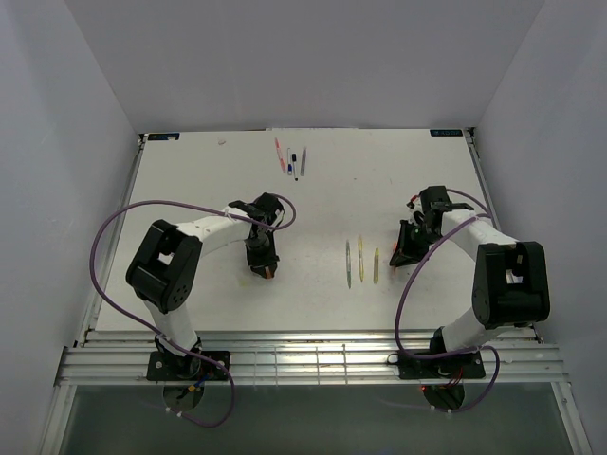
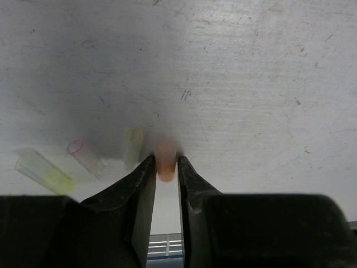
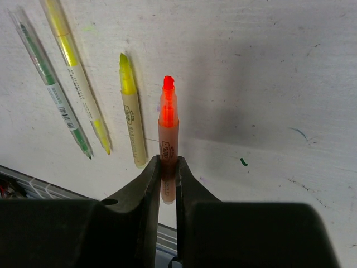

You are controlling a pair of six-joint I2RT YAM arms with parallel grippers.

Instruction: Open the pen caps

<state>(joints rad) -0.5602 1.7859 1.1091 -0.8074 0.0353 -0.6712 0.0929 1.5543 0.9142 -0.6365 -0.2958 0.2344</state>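
Left arm elbow raised, left gripper (image 1: 266, 269) pointing down, jaws pinched on orange cap (image 2: 165, 156), right arm folded, right gripper (image 1: 398, 254) clamping orange pen (image 3: 168, 128) between its fingers.

White table (image 1: 190, 190), its top scuffed and flecked with stray ink marks up close. Plain pale back wall (image 1: 303, 57), left wall (image 1: 57, 190) and right wall (image 1: 560, 142) box it in. Ribbed metal rails (image 1: 303, 358) run along the near edge, catching glare; soft, even light elsewhere
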